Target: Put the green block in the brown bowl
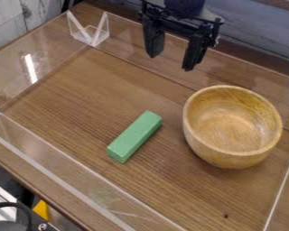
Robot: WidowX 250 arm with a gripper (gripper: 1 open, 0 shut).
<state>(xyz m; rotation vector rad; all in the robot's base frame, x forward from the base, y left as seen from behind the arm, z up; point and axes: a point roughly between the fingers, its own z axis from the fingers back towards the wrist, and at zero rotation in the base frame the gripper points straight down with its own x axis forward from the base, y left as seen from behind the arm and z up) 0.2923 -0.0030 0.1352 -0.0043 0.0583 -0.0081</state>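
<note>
The green block (135,136) lies flat on the wooden table, near the middle, angled from lower left to upper right. To its right stands the brown bowl (233,125), round, light wood, with nothing inside. My gripper (172,50) hangs at the top centre, above the table and well behind both block and bowl. Its black fingers (151,42) point down and stand apart, open, with nothing between them.
Clear acrylic walls (39,63) ring the wooden table (98,90) on all sides. A small clear plastic stand (88,30) sits at the back left. A black and yellow object (36,217) shows below the front edge.
</note>
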